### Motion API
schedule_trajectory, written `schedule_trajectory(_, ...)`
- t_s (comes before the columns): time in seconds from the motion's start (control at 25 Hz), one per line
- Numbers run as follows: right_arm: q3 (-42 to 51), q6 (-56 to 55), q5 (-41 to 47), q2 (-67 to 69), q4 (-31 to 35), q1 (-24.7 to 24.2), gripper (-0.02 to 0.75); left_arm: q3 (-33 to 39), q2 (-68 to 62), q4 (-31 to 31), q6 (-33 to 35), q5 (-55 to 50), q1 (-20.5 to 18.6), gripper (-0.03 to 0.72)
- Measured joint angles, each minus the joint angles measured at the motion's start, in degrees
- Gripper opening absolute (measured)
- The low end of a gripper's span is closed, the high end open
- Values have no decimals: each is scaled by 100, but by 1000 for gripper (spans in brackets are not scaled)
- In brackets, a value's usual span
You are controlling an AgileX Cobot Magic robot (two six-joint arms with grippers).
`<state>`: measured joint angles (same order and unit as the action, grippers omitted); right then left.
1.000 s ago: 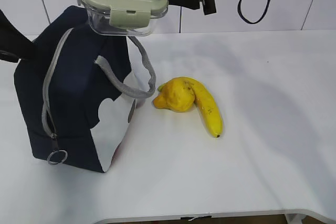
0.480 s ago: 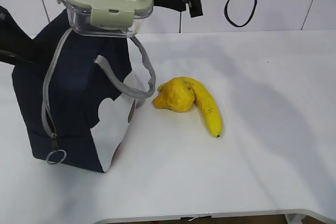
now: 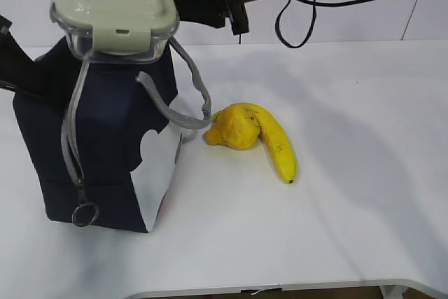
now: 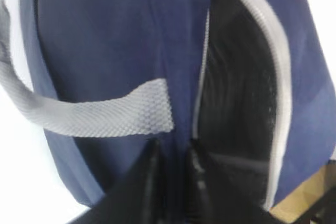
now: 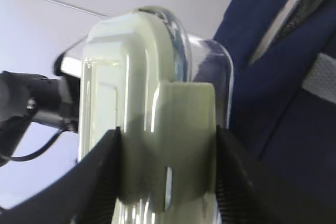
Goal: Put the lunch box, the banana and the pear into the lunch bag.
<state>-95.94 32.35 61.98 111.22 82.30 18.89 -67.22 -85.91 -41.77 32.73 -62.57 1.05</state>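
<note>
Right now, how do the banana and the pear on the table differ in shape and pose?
The banana is long, curved and smooth; the pear is short, rounded and lumpy. The banana runs from beside the pear toward the front of the table, its dark tip nearest the camera; the pear lies closer to the bag, its narrow end pointing at it. Both are yellow, lie on the table and touch each other.

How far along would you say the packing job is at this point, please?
Nothing is packed yet. The right pincer holds the lunch box above the lunch bag, while the left pincer pinches the bag's fabric beside its open zipper. The banana and the pear lie touching on the table, both waiting.
</note>
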Motion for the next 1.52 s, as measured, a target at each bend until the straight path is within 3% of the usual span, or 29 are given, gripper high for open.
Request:
schedule_trajectory(0.44, 0, 59, -232, 642, -237, 72, 396, 0, 718, 61, -13, 392, 0, -14)
schedule_trajectory(0.64, 0, 70, -288, 934, -387, 72, 396, 0, 718, -401, 185, 452, 0, -15)
schedule_trajectory(1.04, 0, 338, -483, 1473, 324, 369, 396, 0, 162, -1047, 601, 293, 0, -15)
schedule_trajectory(1.52, -279, 753, -836, 2149, 570, 631, 396, -4, -689, -1218, 948, 801, 618, -15)
